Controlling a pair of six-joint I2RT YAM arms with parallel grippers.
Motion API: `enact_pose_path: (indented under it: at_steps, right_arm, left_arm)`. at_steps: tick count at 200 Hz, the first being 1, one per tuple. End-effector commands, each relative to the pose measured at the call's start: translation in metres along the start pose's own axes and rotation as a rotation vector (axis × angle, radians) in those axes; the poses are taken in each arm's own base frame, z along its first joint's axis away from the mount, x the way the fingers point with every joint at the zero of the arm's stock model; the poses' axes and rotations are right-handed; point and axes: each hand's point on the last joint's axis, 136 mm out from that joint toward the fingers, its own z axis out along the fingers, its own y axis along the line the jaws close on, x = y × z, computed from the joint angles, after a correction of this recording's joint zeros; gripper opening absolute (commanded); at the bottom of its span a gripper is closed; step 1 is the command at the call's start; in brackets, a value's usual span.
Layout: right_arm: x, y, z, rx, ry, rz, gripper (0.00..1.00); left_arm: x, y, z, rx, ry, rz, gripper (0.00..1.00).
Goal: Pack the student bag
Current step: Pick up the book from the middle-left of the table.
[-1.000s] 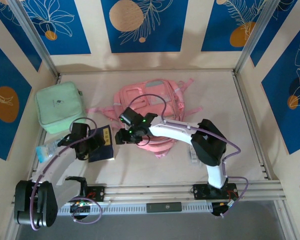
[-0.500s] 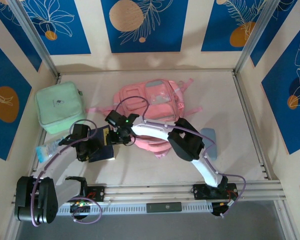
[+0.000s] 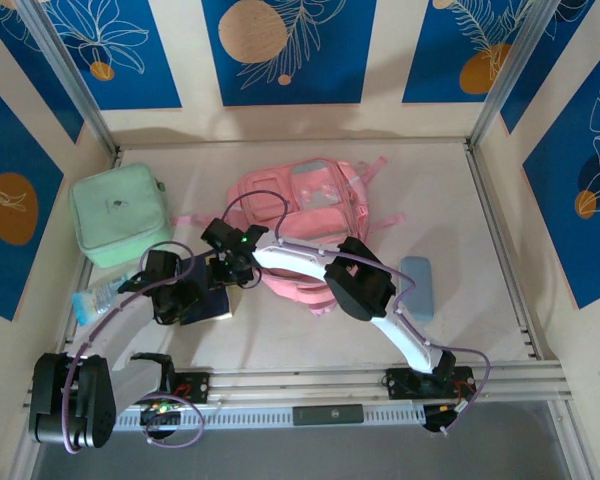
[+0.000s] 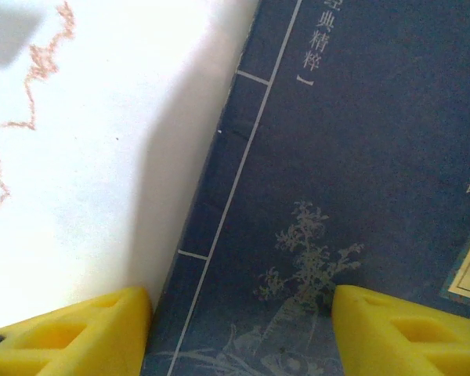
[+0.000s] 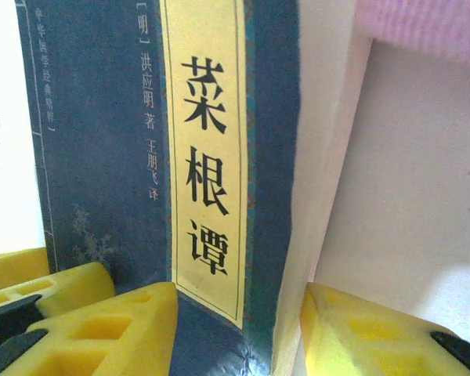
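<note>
Item 1, student bag point(image 3: 302, 205): pink fabric backpack, lying flat at the centre of the table point(image 3: 480, 220), clear-fronted pocket toward 12 o'clock, straps splayed at 3 and 9 o'clock. Item 2, dark blue book point(image 3: 210, 308) with a yellow title strip: at 7 o'clock from the bag, just beside its near corner. Item 3, left claw point(image 4: 239, 335): over the book, yellow fingers point(image 4: 70, 333) spread, 1 off the spine edge above bare table, 1 over the cover; nothing clamped. Item 4, right claw point(image 5: 236, 333): its arm crosses the bag's 6 o'clock edge, jaws apart astride the book's long edge, 1 finger by the cover and 1 by the page block; whether they press it cannot be told. Item 5, mint green square case point(image 3: 115, 213): at 9 o'clock from the bag, apart from it. Item 6, clear bottle point(image 3: 92, 300): at 6 o'clock from the case, beside the left arm. Item 7, pale blue pouch point(image 3: 417, 288): at 4 o'clock from the bag.
</note>
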Motion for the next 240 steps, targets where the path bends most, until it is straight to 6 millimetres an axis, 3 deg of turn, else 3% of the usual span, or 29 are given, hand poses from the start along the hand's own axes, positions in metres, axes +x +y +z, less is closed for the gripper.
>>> enact_pose_path:
  at_steps: [1,61,180,208,240]
  right_arm:
    - [0.004,0.023,-0.015,-0.061,0.015,-0.014,0.45]
    - [0.006,0.041,-0.034,-0.115,0.011,-0.037,0.37]
    - [0.008,0.056,-0.045,-0.187,0.023,-0.062,0.02]
    - [0.009,0.064,-0.053,-0.215,0.024,-0.069,0.0]
    - [0.008,0.078,-0.082,-0.291,-0.014,-0.081,0.0]
  left_arm:
    - [0.009,0.006,0.003,-0.009,0.017,-0.005,0.63]
    - [0.009,0.007,0.004,-0.011,0.016,-0.006,0.62]
    - [0.008,0.006,0.003,-0.005,0.011,-0.009,0.61]
    - [0.004,0.004,-0.005,-0.005,-0.004,0.0,0.62]
    - [-0.009,0.002,-0.031,-0.026,-0.056,0.014,0.73]
